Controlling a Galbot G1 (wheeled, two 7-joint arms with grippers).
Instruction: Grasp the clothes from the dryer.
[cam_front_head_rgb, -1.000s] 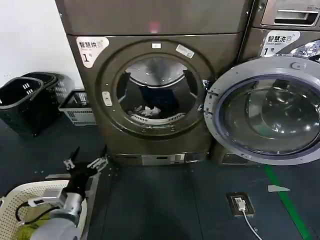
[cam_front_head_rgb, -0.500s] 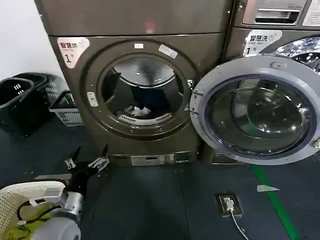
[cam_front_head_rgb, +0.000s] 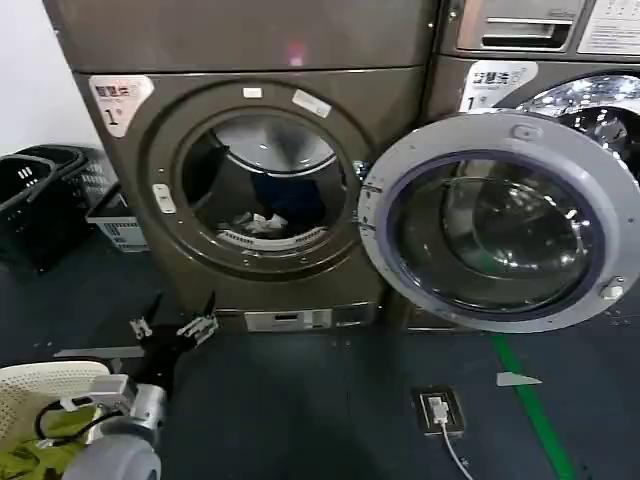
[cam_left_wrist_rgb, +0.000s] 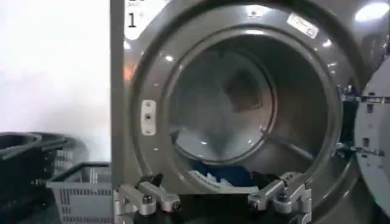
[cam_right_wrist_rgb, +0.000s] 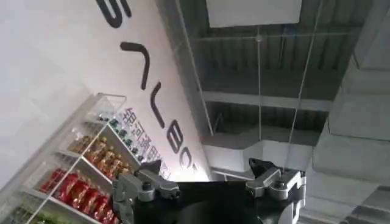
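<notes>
The grey dryer stands ahead with its round door swung open to the right. Inside the drum lie clothes: white pieces at the front lip and a dark blue piece behind. In the left wrist view the blue and white clothes show low in the drum. My left gripper hangs open near the floor, in front of and below the dryer opening, holding nothing. My right gripper is open and empty, pointing up at the ceiling.
A white laundry basket with green cloth sits at the lower left beside my left arm. Black baskets and a grey crate stand left of the dryer. A floor socket with a cable and green floor tape lie to the right.
The view has shifted right, so the dryer and baskets slid left in the picture. My left gripper keeps its place and stays open.
</notes>
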